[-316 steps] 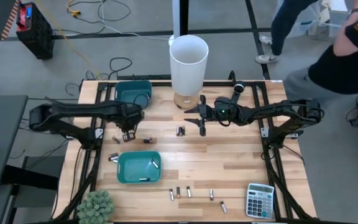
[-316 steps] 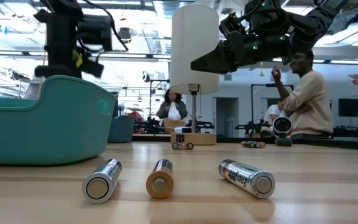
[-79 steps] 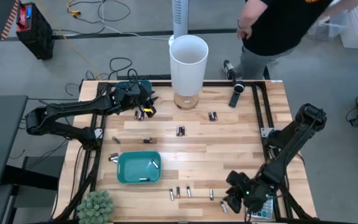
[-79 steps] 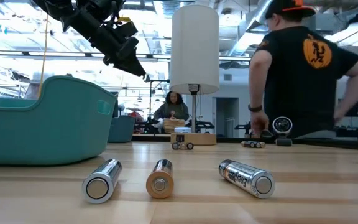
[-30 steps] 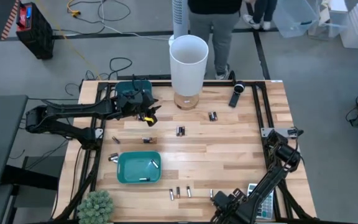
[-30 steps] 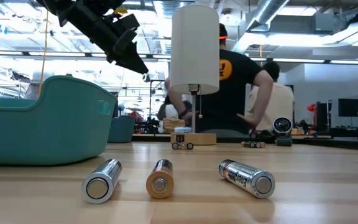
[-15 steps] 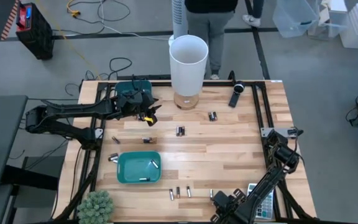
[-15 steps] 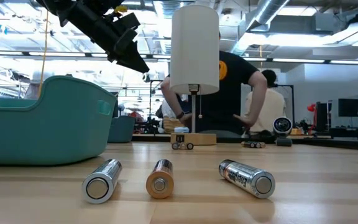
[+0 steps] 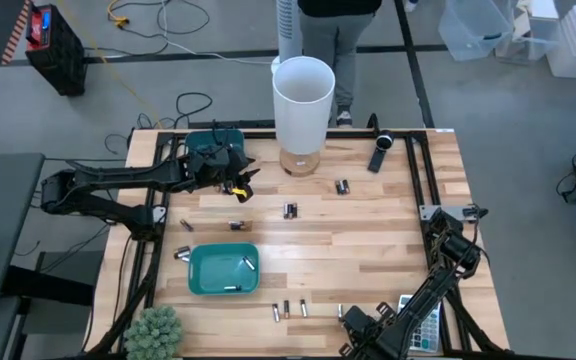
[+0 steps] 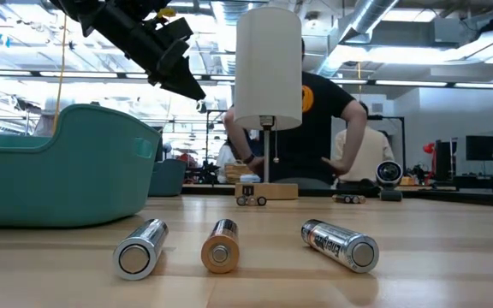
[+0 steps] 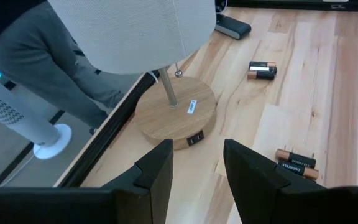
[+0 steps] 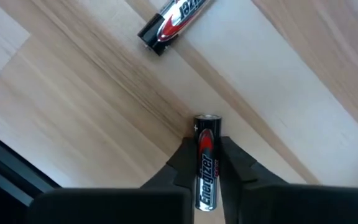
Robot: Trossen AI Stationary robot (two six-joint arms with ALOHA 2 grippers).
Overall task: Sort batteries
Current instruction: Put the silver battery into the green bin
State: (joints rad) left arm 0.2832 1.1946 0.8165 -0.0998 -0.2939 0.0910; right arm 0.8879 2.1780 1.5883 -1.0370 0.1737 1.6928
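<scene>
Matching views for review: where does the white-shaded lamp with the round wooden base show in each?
High view: white-shaded wooden-based lamp, middle, far side.
Low view: lamp, centre.
Left wrist view: lamp just ahead, shade and base.
Right wrist view: not in it.
Landmark: black oblong device beside it, high and left wrist views.

**Colours on the table**

The table (image 9: 368, 240) is pale blond wood with darker grain streaks; both bins (image 9: 223, 270) are teal; the lamp shade (image 9: 303, 100) is white on a light wooden base (image 11: 176, 118); the battery (image 12: 205, 171) between the dark fingers (image 12: 179, 163) is black, silver and red; the calculator (image 9: 428, 322) is grey; the plant (image 9: 153, 332) is green.
</scene>
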